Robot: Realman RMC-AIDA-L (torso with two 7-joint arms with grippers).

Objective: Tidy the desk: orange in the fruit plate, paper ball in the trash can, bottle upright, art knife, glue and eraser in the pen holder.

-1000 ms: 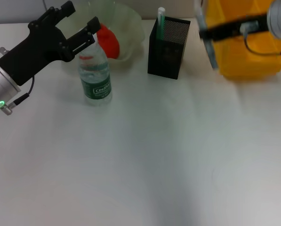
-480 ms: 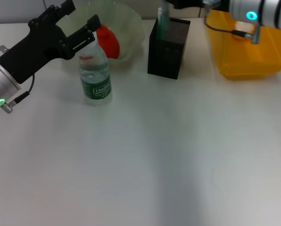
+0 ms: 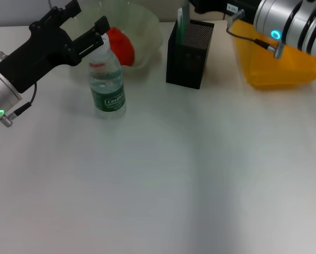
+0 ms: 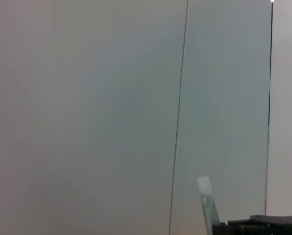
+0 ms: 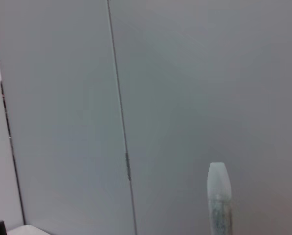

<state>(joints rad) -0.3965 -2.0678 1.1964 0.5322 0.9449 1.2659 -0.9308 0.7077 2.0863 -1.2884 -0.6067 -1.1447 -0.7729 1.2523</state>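
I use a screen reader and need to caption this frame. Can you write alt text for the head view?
A water bottle stands upright on a white desk, with the left tool open near its cap. Behind it an orange sits in a clear fruit plate. The right arm reaches over a black mesh pen holder beside a yellow bin.

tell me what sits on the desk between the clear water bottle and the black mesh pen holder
Nothing: in the head view, only bare white desk separates the clear water bottle from the black mesh pen holder.
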